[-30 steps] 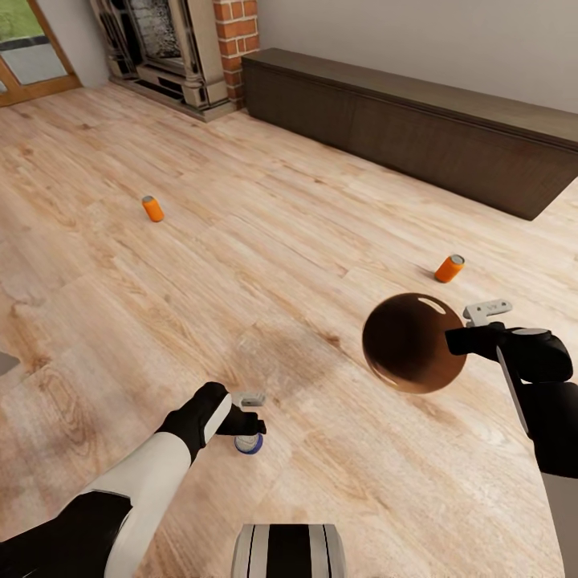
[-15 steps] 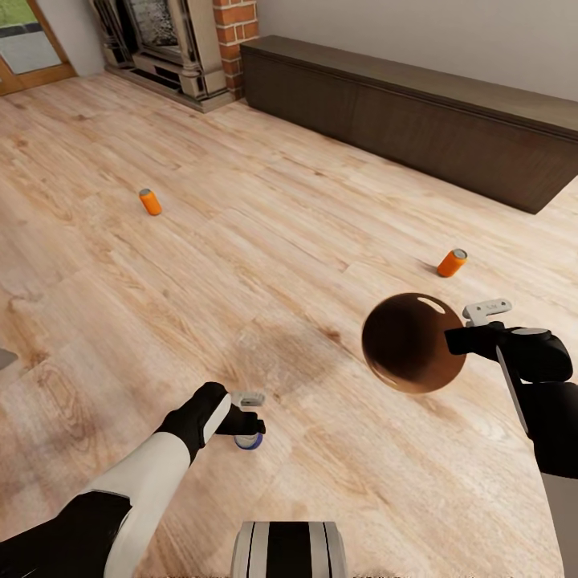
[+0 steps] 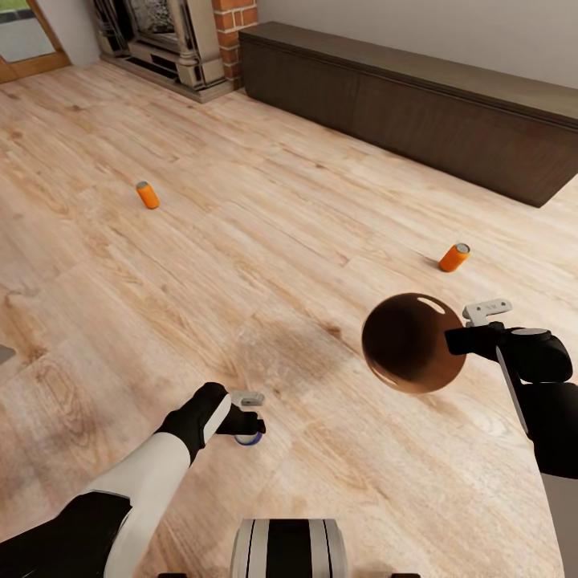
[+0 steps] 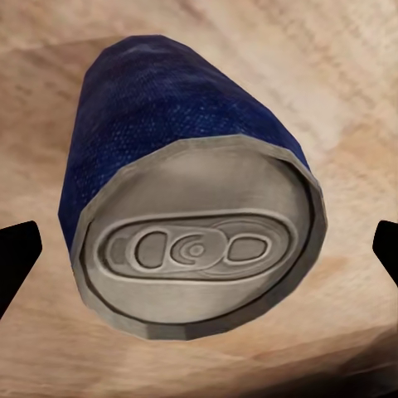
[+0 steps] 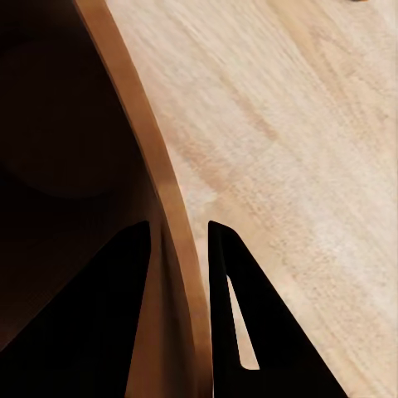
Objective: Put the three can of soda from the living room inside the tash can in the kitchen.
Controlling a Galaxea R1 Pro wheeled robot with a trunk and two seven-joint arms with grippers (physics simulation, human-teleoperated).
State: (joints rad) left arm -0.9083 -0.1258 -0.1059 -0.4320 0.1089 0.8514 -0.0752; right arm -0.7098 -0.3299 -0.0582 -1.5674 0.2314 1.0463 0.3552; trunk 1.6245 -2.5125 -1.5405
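Two orange soda cans lie apart on the wood floor, one far left [image 3: 147, 195] and one right [image 3: 453, 257]. Close to me, a blue can with a silver pull-tab end [image 3: 247, 438] [image 4: 166, 141] lies on the floor. My left gripper [image 3: 250, 411] [image 4: 201, 247] hangs open over it, its fingertips wide on either side and not touching. My right gripper [image 3: 470, 325] [image 5: 178, 240] is shut on the rim of the trash can [image 3: 409, 341] [image 5: 137, 116], held above the floor with its glossy copper-brown inside facing me.
A long low dark-brown cabinet [image 3: 417, 120] runs along the back wall. The brick and stone fireplace [image 3: 185, 48] stands at the back left, with a wood-framed glass door [image 3: 28, 44] beyond it. Open wood floor lies between the cans.
The whole floor, cabinet and orange cans have slid slightly up in the picture, so the camera has moved. Both arms keep their pose and grips.
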